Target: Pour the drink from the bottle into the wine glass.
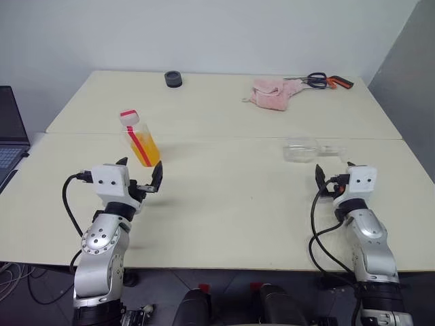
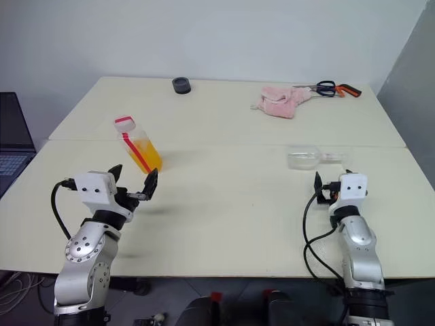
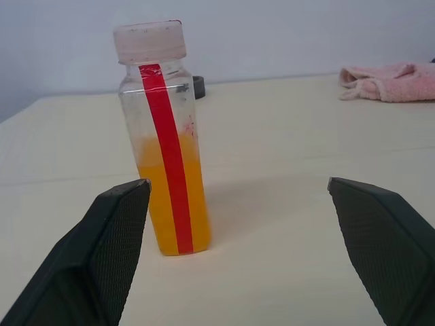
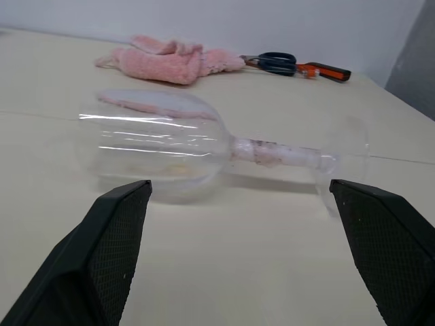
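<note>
The bottle (image 1: 139,139) stands upright on the left part of the table with its pink-red cap on and a red strip down its side. The orange drink (image 3: 173,197) fills about its lower half. My left gripper (image 1: 141,171) is open just in front of the bottle, not touching it; in the left wrist view the bottle (image 3: 166,142) stands mostly in the gap, toward the left finger. The wine glass (image 1: 309,149) lies on its side on the right part of the table, empty. My right gripper (image 1: 333,173) is open just short of the wine glass (image 4: 163,139), bowl and stem across its gap.
A pink cloth (image 1: 272,94) and a tool with black and orange handles (image 1: 326,81) lie at the far right of the table. A small black round object (image 1: 173,79) sits at the far edge. A laptop (image 1: 10,136) is at the left.
</note>
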Motion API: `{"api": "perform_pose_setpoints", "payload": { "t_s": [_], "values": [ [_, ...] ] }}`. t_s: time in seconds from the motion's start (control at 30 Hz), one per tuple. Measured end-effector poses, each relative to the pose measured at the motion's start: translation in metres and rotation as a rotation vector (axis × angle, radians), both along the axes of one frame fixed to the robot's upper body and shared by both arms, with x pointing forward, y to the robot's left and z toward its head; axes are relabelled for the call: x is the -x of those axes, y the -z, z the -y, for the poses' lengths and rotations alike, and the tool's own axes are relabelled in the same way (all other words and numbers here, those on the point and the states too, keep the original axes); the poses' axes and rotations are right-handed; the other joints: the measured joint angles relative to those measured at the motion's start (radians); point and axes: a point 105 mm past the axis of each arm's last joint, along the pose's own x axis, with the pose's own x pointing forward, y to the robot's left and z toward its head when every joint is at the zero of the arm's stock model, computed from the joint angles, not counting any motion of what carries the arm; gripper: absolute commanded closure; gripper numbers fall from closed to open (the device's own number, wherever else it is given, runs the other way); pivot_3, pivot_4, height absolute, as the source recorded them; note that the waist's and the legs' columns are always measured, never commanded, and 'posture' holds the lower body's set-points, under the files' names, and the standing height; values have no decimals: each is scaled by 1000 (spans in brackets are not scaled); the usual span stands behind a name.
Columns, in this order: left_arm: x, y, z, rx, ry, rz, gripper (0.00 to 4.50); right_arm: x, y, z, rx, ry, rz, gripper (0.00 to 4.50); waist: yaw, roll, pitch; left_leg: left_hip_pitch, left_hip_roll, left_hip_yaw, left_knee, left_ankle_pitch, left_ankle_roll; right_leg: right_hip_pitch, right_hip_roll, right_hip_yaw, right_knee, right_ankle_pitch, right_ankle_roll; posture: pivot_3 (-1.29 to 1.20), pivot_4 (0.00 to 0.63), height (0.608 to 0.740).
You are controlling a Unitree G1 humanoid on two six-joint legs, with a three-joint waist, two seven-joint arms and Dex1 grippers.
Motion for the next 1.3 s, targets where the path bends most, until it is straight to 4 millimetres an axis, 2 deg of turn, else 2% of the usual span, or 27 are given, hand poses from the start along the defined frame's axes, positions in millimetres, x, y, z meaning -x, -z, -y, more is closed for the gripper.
{"api": "perform_pose_setpoints", "payload": {
  "t_s": [0.17,0.3,0.47,0.7,0.93,1.3],
  "values": [
    [-2,-2,-10,27,-32,12,33,3,-6,-22,9,-134,14,0,0,0,0,0,0,0,0,0,0,0,0,0,0,0,0,0,150,740],
    [-2,-3,-16,49,-48,14,33,7,-13,-45,-12,-308,-10,0,0,0,0,0,0,-1,0,0,0,0,0,-1,0,0,0,0,150,740],
    [-11,-7,-17,50,-45,-20,33,15,-23,-81,-65,-558,-92,0,0,-1,1,0,0,-1,0,0,0,0,0,-1,0,0,0,0,150,740],
    [-29,-11,-25,52,-85,-92,33,22,-30,-107,-83,-744,-162,0,0,-4,2,0,0,-3,0,0,0,0,0,-2,0,0,0,0,150,740],
    [-47,-16,-25,79,-59,-100,33,18,-47,-119,-62,-801,-123,0,0,-5,3,-1,0,-4,0,0,0,0,0,-3,0,0,0,0,150,740],
    [-74,-25,-27,114,-46,-88,33,17,-53,-125,-52,-822,-110,0,0,-10,6,-1,0,-4,0,0,0,-1,0,-3,0,0,0,0,150,740]
  ]
}}
